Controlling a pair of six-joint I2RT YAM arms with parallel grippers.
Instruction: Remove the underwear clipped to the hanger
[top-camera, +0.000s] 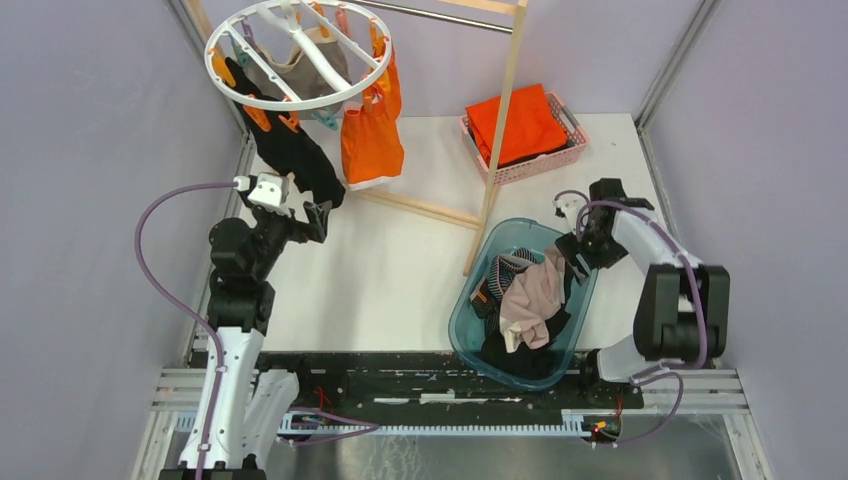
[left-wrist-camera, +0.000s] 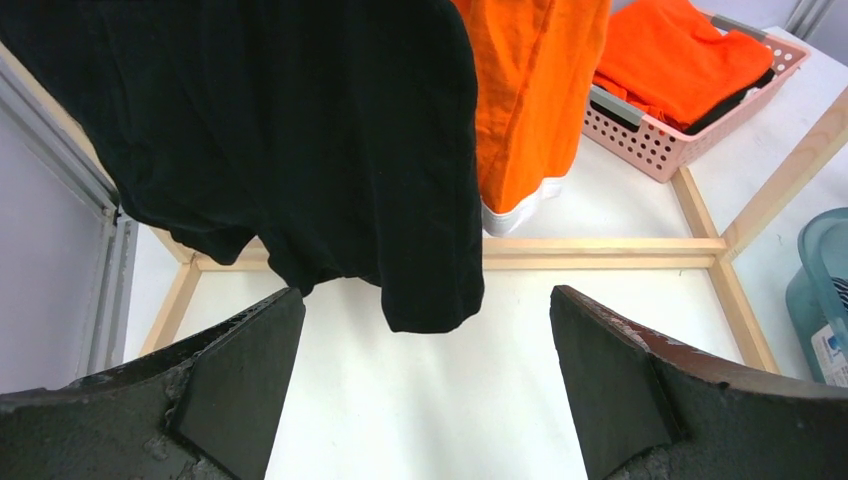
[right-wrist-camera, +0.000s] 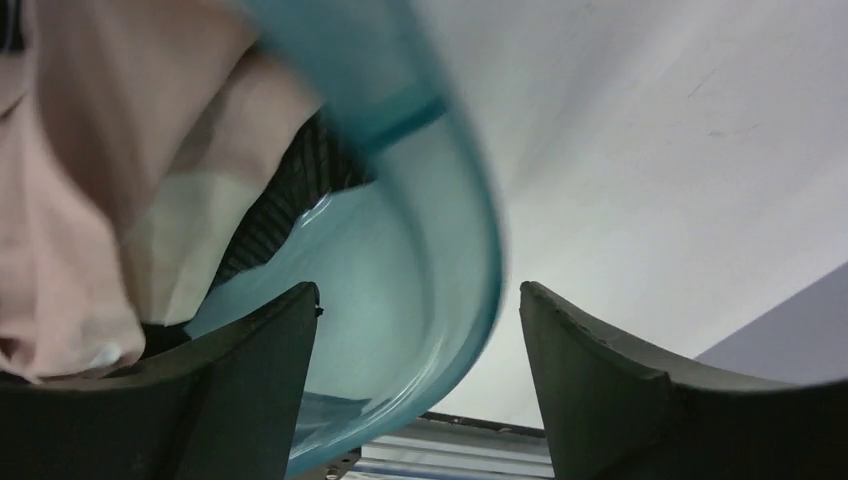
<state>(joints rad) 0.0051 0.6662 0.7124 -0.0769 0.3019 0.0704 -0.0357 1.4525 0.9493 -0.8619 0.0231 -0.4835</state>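
The white ring hanger (top-camera: 300, 53) with orange pegs hangs at the top left. Black underwear (top-camera: 292, 150), beige-grey underwear (top-camera: 296, 70) and orange underwear with white trim (top-camera: 371, 143) hang clipped to it. My left gripper (top-camera: 311, 218) is open just below the black underwear's lower tip; in the left wrist view the black underwear (left-wrist-camera: 300, 150) hangs above the gap between my fingers (left-wrist-camera: 235, 370), with the orange underwear (left-wrist-camera: 535, 100) to its right. My right gripper (top-camera: 577, 252) is open over the blue basin's right rim (right-wrist-camera: 470, 250).
A blue basin (top-camera: 480, 322) holding several garments stands at the front centre. A pink basket (top-camera: 565, 150) with a folded orange cloth (top-camera: 517, 125) sits at the back right. A wooden-post frame (top-camera: 498, 150) with a metal bar stands mid-table; its base rails (left-wrist-camera: 600, 252) lie beyond the hanging garments.
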